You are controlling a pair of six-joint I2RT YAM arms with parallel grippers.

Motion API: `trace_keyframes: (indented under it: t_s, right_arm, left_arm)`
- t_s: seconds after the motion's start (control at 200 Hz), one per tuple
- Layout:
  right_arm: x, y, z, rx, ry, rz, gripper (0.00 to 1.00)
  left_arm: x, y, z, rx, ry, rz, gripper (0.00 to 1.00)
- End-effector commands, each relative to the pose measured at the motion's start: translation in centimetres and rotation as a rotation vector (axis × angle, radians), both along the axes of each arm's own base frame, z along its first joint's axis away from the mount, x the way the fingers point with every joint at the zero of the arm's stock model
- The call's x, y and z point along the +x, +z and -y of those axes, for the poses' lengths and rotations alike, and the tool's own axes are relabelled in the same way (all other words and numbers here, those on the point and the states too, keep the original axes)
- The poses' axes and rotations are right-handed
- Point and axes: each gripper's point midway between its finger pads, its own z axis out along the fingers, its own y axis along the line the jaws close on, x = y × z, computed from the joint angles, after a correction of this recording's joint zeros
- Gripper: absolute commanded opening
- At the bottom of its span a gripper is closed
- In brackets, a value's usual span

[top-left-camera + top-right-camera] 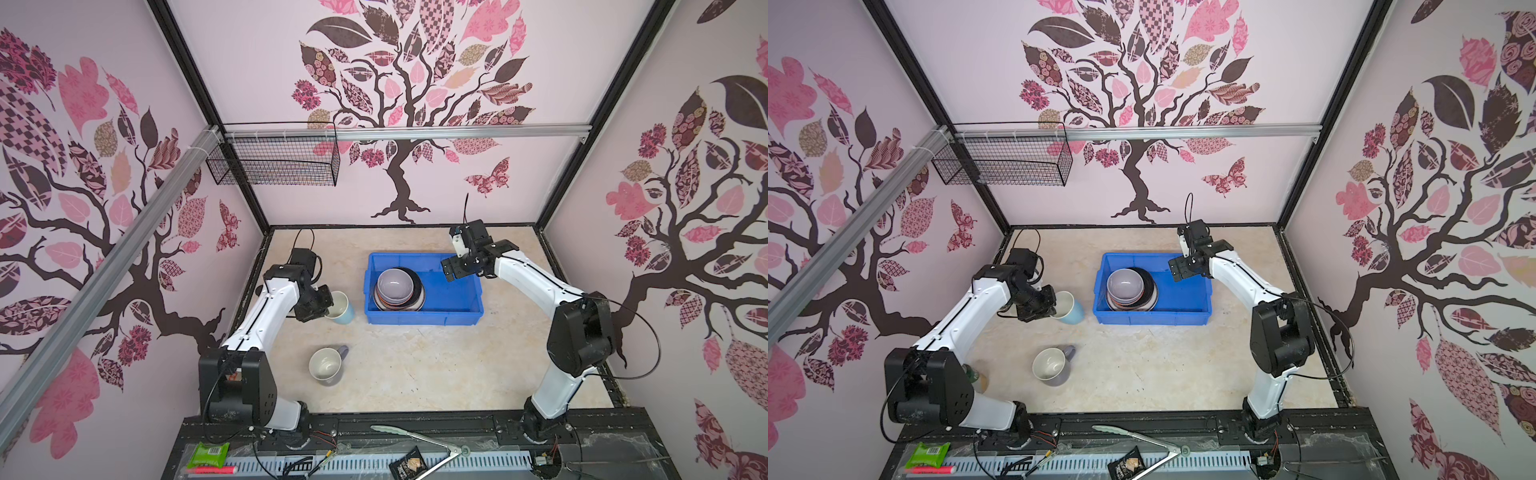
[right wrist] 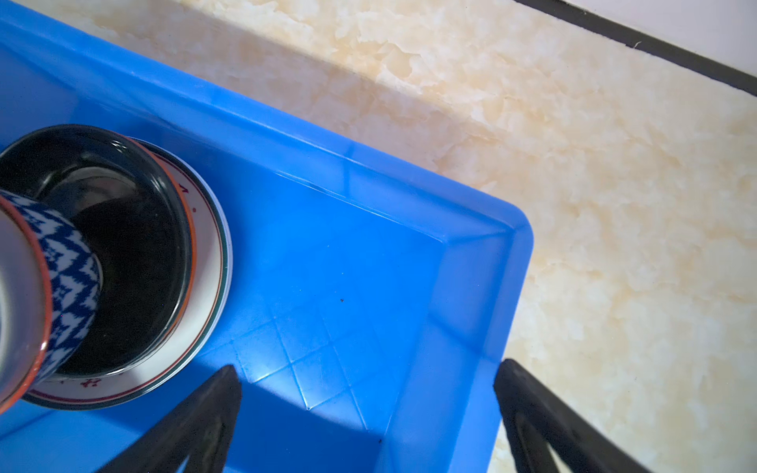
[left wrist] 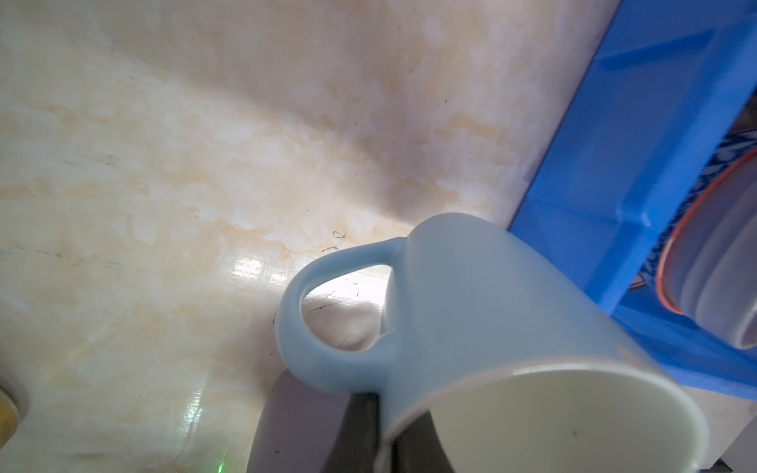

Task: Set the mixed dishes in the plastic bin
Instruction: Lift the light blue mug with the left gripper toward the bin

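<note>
A pale-blue mug (image 1: 344, 311) (image 1: 1070, 311) (image 3: 491, 311) with a cream inside stands tilted just left of the blue plastic bin (image 1: 424, 319) (image 1: 1152, 318) (image 3: 631, 172) (image 2: 368, 262). My left gripper (image 1: 329, 308) (image 1: 1054, 309) (image 3: 385, 434) is shut on its rim, one finger inside and one outside. A second such mug (image 1: 326, 365) (image 1: 1052, 365) lies nearer the front. In the bin's left half, a blue-white patterned bowl (image 1: 395, 284) (image 1: 1124, 284) (image 2: 65, 270) with a grey inside sits in a black bowl on a white plate. My right gripper (image 1: 451, 270) (image 1: 1177, 270) (image 2: 368, 366) hangs open over the bin's right rear corner, holding nothing.
A black wire basket (image 1: 274, 162) (image 1: 1005, 160) hangs on the back wall at the left. Metal tongs (image 1: 415, 440), a green packet (image 1: 208, 453) and cables lie on the front ledge. A green can (image 1: 972, 374) peeks out behind the left arm's base.
</note>
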Motion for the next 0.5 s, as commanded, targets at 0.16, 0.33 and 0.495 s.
trace_keyframes:
  t_s: [0.16, 0.33, 0.495]
  right_arm:
    - [1.1, 1.9, 3.8, 0.030, -0.122, 0.016, 1.00]
    - [1.3, 2.4, 4.6, 0.012, -0.134, 0.036, 1.00]
    - [1.4, 2.5, 5.5, 0.007, -0.159, 0.043, 0.99]
  left_arm:
    - [3.6, 6.0, 0.1, 0.017, -0.022, 0.136, 0.00]
    - [5.1, 8.3, 0.4, 0.023, -0.033, 0.178, 0.00]
    - [6.8, 10.3, 2.1, 0.028, -0.081, 0.213, 0.00]
